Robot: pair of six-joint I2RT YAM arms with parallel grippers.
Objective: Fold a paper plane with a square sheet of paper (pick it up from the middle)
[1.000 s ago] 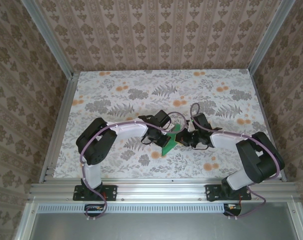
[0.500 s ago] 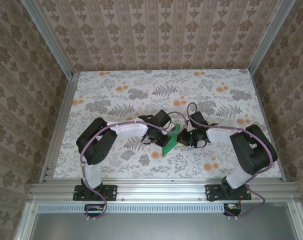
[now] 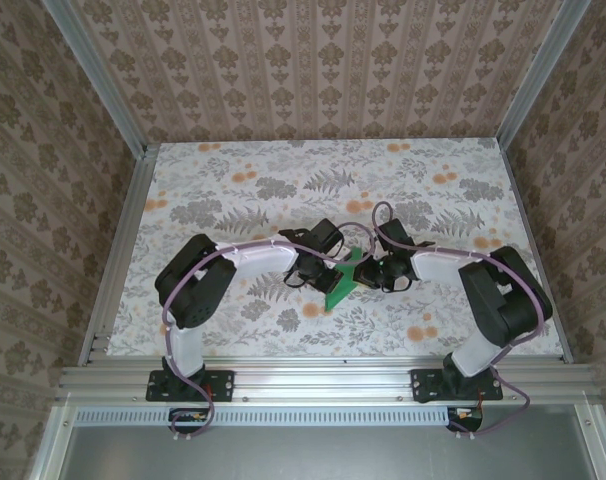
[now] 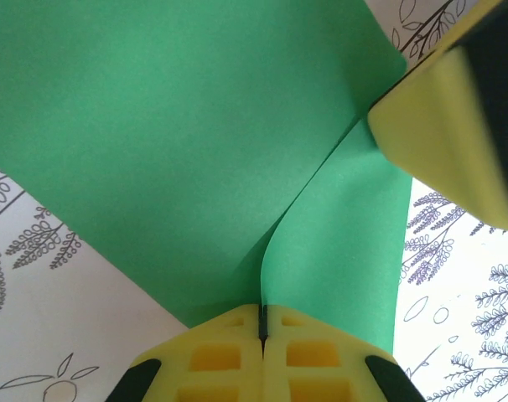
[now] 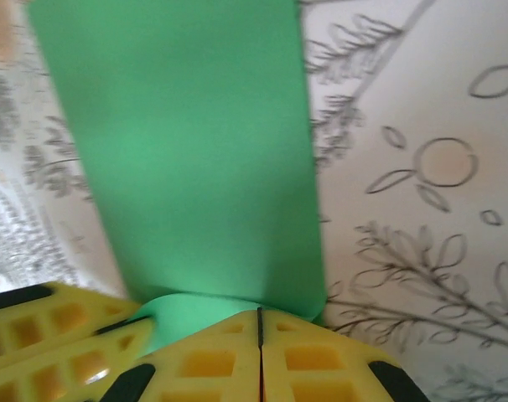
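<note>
The square sheet of paper [image 3: 340, 285] is bright green and hangs bent between the two grippers, just above the table's middle; it is a partly folded sheet, not a paper plane. My left gripper [image 4: 261, 322] is shut, with a curling edge of the paper [image 4: 178, 142] pinched in its seam. My right gripper [image 5: 259, 322] is shut at the other side, where the paper [image 5: 187, 151] folds over at its tips. In the top view the left gripper [image 3: 329, 268] and the right gripper [image 3: 369, 272] face each other closely. The right gripper's yellow finger [image 4: 443, 126] touches the paper's crease.
The table [image 3: 233, 190] has a floral cloth, with aluminium rails along its sides and front. Patterned walls close it in at the back and sides. The left gripper's fingers [image 5: 44, 335] sit close beside the right gripper's jaws.
The right arm's elbow has swung inward and its gripper has shifted slightly left and away from the near edge. The left arm and the paper have barely moved.
</note>
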